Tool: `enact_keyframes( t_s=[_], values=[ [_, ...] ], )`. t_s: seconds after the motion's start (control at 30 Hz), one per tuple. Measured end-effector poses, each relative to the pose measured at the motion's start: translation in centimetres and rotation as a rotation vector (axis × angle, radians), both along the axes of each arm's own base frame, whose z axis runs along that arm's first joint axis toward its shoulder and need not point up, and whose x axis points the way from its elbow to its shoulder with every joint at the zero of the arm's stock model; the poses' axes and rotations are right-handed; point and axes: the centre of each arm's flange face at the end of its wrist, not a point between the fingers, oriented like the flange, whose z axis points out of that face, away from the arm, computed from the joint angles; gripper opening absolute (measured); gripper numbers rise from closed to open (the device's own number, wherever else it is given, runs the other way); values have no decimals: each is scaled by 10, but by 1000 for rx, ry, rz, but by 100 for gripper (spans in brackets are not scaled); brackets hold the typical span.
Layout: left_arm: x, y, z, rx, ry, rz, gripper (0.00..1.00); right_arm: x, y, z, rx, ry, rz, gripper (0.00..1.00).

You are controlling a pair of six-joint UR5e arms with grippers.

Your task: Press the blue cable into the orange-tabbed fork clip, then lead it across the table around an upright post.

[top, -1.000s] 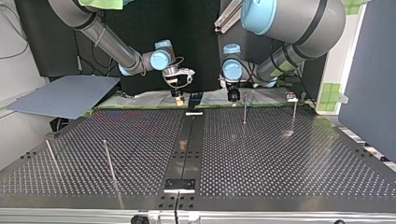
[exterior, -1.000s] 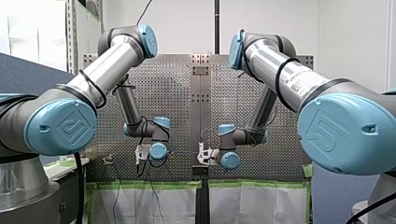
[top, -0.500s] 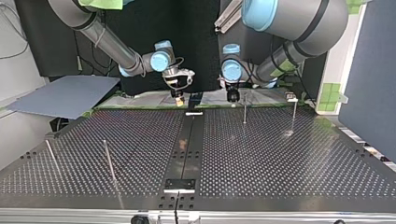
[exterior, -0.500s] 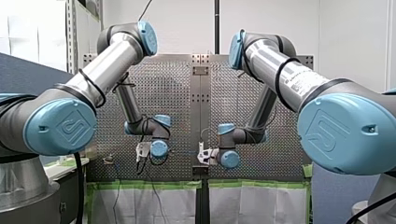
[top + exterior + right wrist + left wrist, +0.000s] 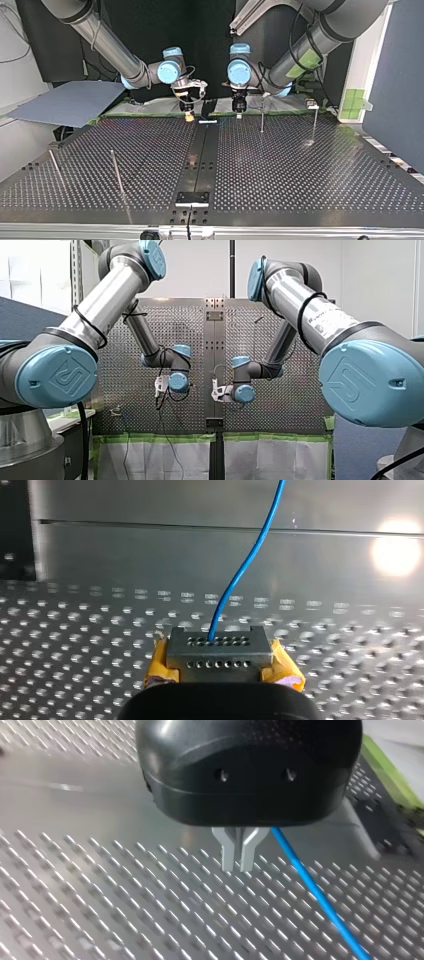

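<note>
The surface [image 5: 300,170] is perforated metal with a dull sheen. The blue cable [image 5: 320,895] has a smooth, glossy sheath. My left end effector [image 5: 239,865] has a glossy black shell and bare matt metal fingers [image 5: 230,855]; my right end effector [image 5: 215,641] shows drilled grey metal and wrinkled yellow tape pads [image 5: 159,667].

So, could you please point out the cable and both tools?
Cable [image 5: 239,574]: right wrist view, its curved middle stretch.
Left tool [image 5: 237,869]: left wrist view, between its metal fingertips.
Right tool [image 5: 216,642]: right wrist view, between its yellow pads.

Even, bright light, with one glare spot on the metal table [image 5: 395,555].
</note>
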Motion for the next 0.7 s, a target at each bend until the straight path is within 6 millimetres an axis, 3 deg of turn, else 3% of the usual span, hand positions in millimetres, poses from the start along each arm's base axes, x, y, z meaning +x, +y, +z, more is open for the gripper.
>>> enact_keyframes(
  t_s=[0.37,0.7],
  values=[
    [-29,-40,58,-55,-74,-35,0,-3,0,61,2,-2,-3,0],
    [-38,-42,112,-127,-118,-36,0,-10,5,128,0,-6,-5,0]
  ],
)
